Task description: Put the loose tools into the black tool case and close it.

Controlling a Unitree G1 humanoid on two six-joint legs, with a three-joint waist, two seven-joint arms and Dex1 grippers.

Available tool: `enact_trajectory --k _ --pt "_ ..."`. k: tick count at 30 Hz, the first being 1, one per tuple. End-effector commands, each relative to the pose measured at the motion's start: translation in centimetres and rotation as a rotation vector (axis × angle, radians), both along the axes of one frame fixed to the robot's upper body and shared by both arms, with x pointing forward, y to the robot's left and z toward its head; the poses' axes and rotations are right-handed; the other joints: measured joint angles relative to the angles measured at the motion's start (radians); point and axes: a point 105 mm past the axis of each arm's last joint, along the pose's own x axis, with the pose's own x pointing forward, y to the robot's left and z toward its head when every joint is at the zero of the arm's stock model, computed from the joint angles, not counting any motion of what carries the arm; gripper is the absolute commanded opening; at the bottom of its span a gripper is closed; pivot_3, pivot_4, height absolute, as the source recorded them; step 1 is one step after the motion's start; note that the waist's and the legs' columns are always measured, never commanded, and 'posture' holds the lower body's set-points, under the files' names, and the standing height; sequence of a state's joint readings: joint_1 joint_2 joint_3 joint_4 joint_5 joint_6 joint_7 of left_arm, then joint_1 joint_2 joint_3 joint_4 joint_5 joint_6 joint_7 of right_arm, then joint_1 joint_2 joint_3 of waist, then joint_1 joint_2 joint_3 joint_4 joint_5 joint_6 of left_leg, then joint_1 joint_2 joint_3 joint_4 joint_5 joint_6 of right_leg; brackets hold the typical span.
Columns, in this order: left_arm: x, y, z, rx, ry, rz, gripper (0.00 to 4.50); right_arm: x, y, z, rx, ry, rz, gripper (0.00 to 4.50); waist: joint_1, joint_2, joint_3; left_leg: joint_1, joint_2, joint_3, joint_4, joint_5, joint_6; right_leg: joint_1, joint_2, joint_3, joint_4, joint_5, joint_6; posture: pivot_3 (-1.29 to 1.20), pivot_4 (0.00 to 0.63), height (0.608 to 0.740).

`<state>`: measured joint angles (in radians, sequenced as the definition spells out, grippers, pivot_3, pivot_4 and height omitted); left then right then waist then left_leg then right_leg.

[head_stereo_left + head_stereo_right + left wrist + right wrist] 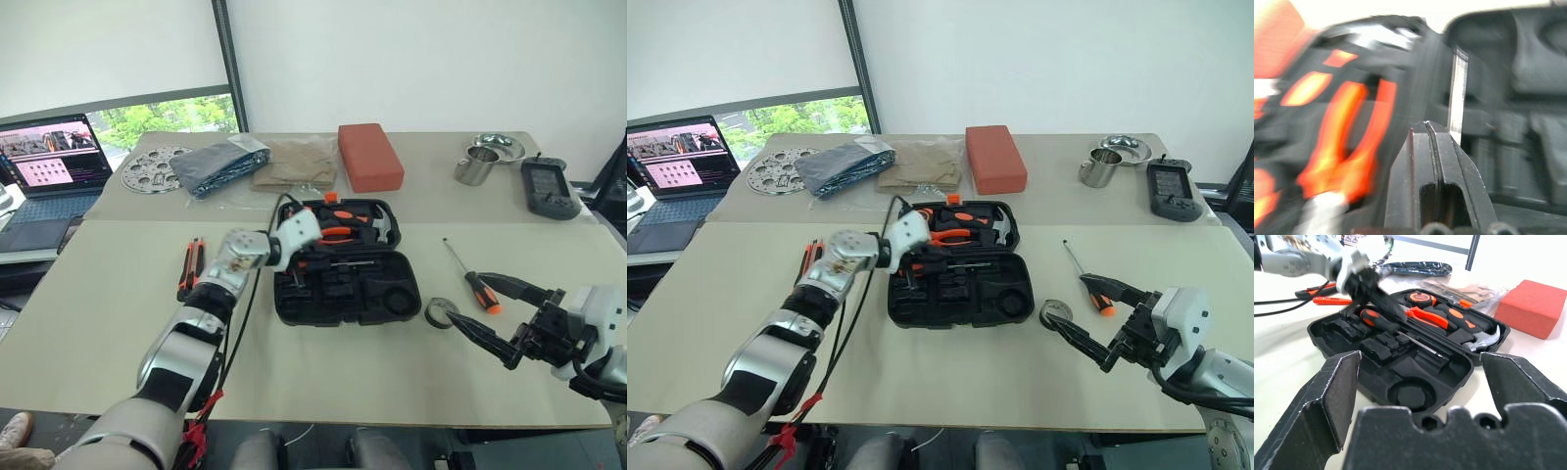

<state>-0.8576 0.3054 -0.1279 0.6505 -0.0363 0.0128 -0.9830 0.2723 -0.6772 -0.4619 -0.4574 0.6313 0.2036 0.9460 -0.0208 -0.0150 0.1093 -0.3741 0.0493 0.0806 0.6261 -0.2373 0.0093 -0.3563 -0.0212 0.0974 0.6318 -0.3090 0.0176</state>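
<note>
The black tool case lies open in the middle of the table. A black-and-orange screwdriver rests in its front half. My left gripper hovers over the case's left part, shut with nothing between its fingers. Two orange-and-black loose tools lie left of the case. To the case's right lie another screwdriver and a small dark tape roll. My right gripper stands open just right of the roll, holding nothing.
Orange pliers and a hammer sit in the case's lid half. At the back stand a red-orange block, a metal cup, a black device, folded bags and a laptop.
</note>
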Motion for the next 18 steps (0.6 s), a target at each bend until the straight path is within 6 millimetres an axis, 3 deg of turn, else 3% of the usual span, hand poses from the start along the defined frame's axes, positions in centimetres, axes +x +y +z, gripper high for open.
enact_trajectory --k 1,2,6,10,14,18 --pt "-0.3 2.2 3.8 -0.143 -0.070 0.108 0.01 0.2 0.4 0.7 -0.006 -0.037 0.027 4.50 0.004 0.000 0.000 0.000 0.001 0.000 0.000 0.000 0.000 0.000 0.000 0.000 0.000 0.000 0.000 0.00 0.150 0.740" --pt "-0.4 3.1 4.1 -0.164 -0.073 0.157 0.01 0.3 0.5 0.7 -0.005 -0.037 0.033 4.50 0.007 0.001 0.000 0.000 0.001 0.000 0.000 0.000 0.000 0.000 -0.001 0.000 -0.001 0.000 0.000 0.00 0.150 0.740" --pt "-1.8 6.1 3.5 -0.161 -0.057 0.294 1.21 0.6 0.8 0.8 -0.003 -0.039 0.056 4.50 0.009 0.001 0.000 0.000 0.000 0.000 0.000 0.000 0.000 0.001 -0.003 0.000 -0.001 0.000 0.001 0.00 0.150 0.740" --pt "-3.2 8.3 1.4 -0.119 0.004 0.384 2.75 0.8 1.3 1.0 -0.002 -0.039 0.087 4.50 0.008 0.000 0.000 0.001 0.001 0.000 0.000 0.000 -0.001 0.002 -0.004 0.000 0.000 0.000 0.000 0.00 0.150 0.740" --pt "-4.2 9.7 -2.1 0.009 0.076 0.425 4.37 1.4 2.1 1.5 0.004 -0.049 0.132 4.50 0.008 0.000 0.000 0.003 0.000 0.000 0.000 0.000 -0.001 0.003 -0.004 0.001 0.000 0.000 0.000 0.00 0.150 0.740" --pt "-3.9 10.1 -3.7 0.074 0.110 0.450 4.47 1.7 2.4 1.8 -0.002 -0.056 0.155 4.50 0.012 0.000 0.000 0.003 0.000 0.000 0.000 0.001 -0.001 0.003 -0.004 0.000 0.000 0.000 0.000 0.00 0.150 0.740"
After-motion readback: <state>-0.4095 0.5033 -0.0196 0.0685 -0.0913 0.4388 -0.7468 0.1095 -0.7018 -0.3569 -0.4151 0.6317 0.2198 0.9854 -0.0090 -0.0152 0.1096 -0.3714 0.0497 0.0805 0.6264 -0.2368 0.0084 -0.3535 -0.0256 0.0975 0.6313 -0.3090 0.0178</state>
